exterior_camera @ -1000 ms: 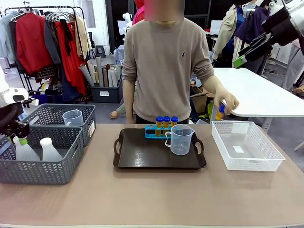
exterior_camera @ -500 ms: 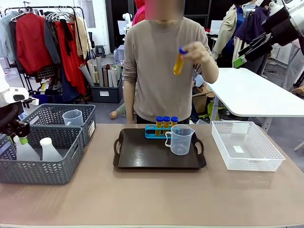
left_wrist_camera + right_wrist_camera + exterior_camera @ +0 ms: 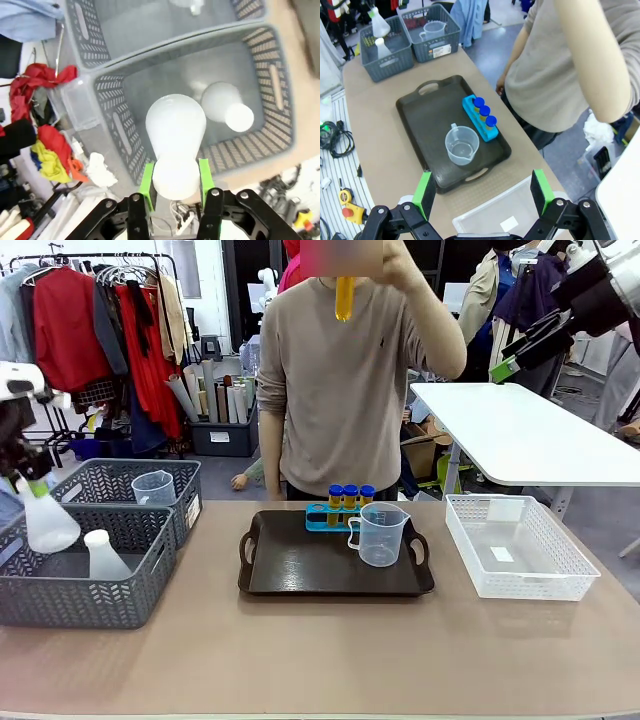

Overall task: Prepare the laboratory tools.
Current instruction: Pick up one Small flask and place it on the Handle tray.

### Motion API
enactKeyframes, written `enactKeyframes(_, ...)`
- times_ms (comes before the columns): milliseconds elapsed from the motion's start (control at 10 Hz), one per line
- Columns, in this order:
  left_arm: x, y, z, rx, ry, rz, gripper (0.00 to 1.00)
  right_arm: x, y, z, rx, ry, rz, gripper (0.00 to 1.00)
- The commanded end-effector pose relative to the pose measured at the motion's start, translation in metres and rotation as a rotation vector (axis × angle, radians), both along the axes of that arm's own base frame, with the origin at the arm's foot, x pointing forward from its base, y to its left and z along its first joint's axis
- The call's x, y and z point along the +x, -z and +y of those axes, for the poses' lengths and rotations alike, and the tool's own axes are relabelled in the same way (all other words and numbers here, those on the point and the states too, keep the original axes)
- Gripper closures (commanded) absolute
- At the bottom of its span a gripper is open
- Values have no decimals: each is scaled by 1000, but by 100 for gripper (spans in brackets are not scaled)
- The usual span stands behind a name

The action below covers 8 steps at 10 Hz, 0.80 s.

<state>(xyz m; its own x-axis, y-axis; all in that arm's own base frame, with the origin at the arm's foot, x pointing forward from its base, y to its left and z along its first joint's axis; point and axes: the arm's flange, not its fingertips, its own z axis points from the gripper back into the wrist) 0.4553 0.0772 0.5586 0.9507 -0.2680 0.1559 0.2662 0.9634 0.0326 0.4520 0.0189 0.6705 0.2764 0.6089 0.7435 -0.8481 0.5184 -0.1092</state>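
Observation:
My left gripper point(image 3: 27, 478) is shut on the neck of a white conical flask point(image 3: 46, 522), which hangs above the front grey basket point(image 3: 80, 600). In the left wrist view the green pads point(image 3: 147, 176) clamp that flask point(image 3: 175, 125) above a second flask point(image 3: 227, 106) standing in the basket. A clear handled beaker point(image 3: 378, 534) and a blue rack point(image 3: 330, 518) with three blue-capped tubes stand on the dark tray point(image 3: 300, 570). The person holds an orange tube point(image 3: 344, 297) up at head height. My right gripper point(image 3: 512, 358) hangs open high at the right, its fingers wide apart point(image 3: 482, 191).
Another clear beaker point(image 3: 152, 487) stands in the rear grey basket point(image 3: 120, 475). A white mesh basket point(image 3: 520, 585) sits right of the tray. The person stands close behind the table's far edge. Bare tabletop runs along the near side.
My left gripper has risen, lifting the flask up out of the front grey basket. The person has raised the orange tube from the white basket's side to head height.

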Motion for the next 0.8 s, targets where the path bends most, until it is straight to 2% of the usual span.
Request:
enactKeyframes(0,-6,-54,-14,-40,17,8,100,0,-1,0,17,-12,-3,0)
enactKeyframes(100,-6,-82,-22,-54,24,31,100,0,-1,0,17,-12,-3,0)
enactKeyframes(300,-6,-144,-39,-3,90,-6,100,0,-1,0,17,-12,-3,0)
enactKeyframes(700,-16,-232,-81,44,256,-39,100,0,-1,0,17,-12,-3,0)
